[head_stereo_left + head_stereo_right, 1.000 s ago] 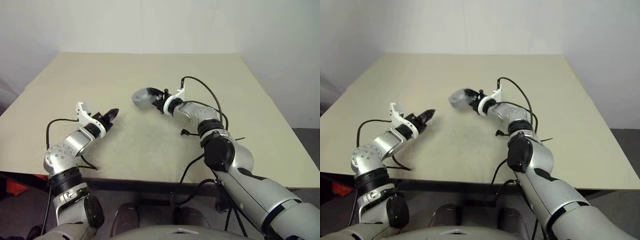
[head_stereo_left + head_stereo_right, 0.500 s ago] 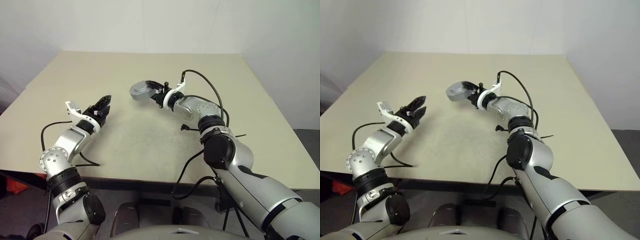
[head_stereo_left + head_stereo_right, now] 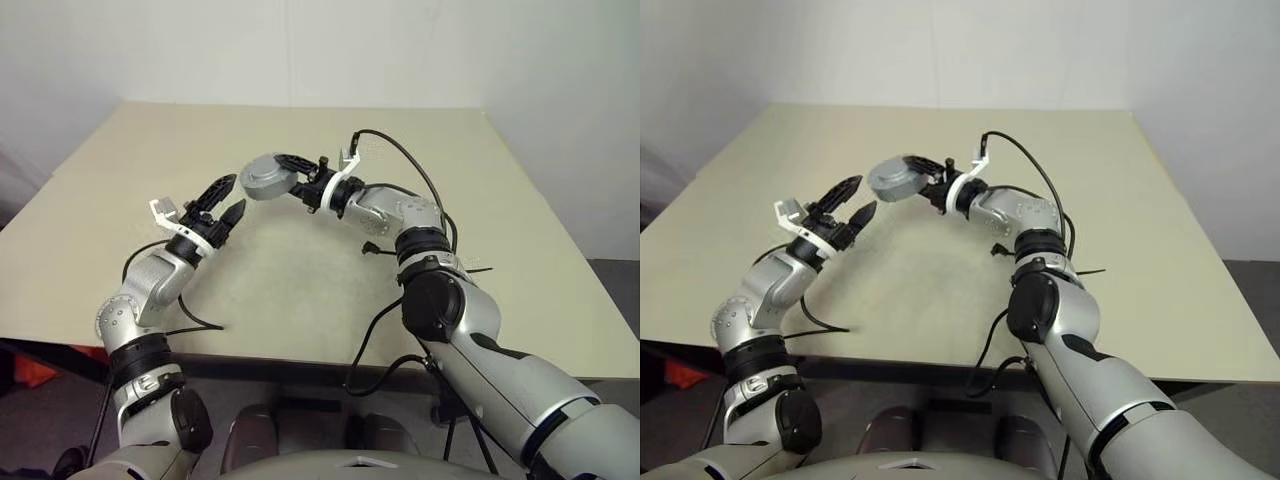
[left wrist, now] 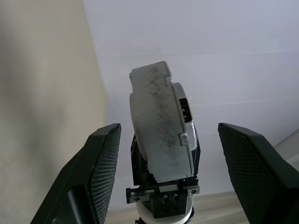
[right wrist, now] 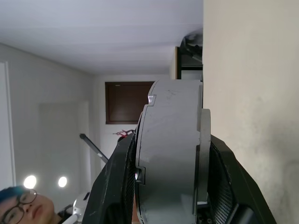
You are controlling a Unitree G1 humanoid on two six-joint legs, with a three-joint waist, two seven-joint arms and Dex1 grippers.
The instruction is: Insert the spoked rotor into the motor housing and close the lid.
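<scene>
**Round Metal Part Held Up Between Two Arms**

The right end effector is closed on a round grey metal part and holds it up in the air, above the table. It looks like the motor housing, short and fat like a thick puck. Its two black fingers press on its two flat sides.

The left end effector is just beside the housing, not touching it. Its two fingers are spread wide apart and hold nothing. In the left wrist view the housing sits in the gap between those spread fingers, a little way ahead.

How far along is the job? My guess is that it is near the end, or at a hand-over. The housing looks closed all round. No copper wire rings show and no thin wheel with spokes shows. A flat grey face covers the side we can see. That may be the lid, already on, but I cannot tell for sure. I also cannot tell if the spoked rotor is inside.

The housing is dull grey with dark smudges on its round wall. It has small steps and notches cut along its edges, and a little dark square hole on one side.

A person is in the room behind, seen in the right wrist view.
</scene>
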